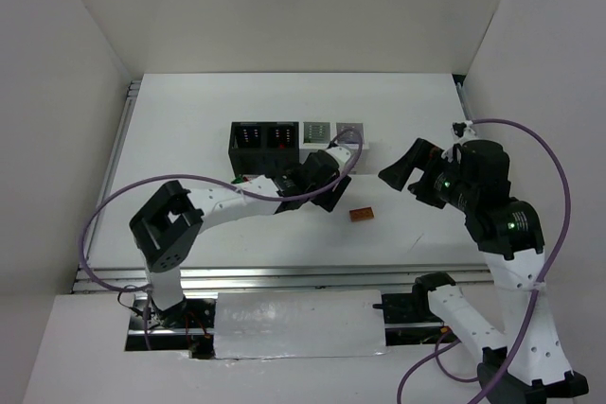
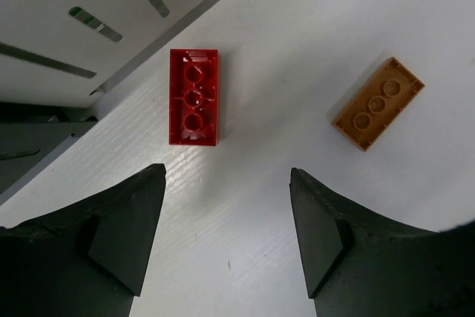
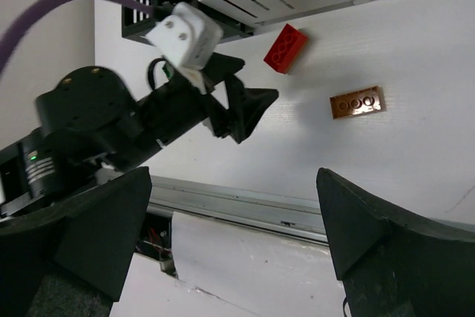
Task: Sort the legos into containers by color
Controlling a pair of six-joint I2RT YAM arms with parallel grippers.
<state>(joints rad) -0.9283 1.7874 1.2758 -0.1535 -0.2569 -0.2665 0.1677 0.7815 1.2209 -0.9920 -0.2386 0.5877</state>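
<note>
A red lego [image 2: 194,96] lies studs down on the table just ahead of my left gripper [image 2: 227,174], which is open and empty above it. An orange lego [image 2: 378,102] lies to its right. Both also show in the right wrist view, the red lego [image 3: 286,48] and the orange lego [image 3: 358,102]. From above, only the orange lego [image 1: 361,215] shows; the left gripper [image 1: 327,186] hides the red one. The containers [image 1: 298,134], two black and two white, stand in a row just behind. My right gripper [image 1: 402,172] is open and empty, held above the table right of the orange lego.
The white container wall [image 2: 59,20] is close at the left gripper's upper left, with something green behind a slot [image 2: 82,14]. A metal rail [image 1: 284,276] runs along the table's near edge. White walls enclose the table on three sides.
</note>
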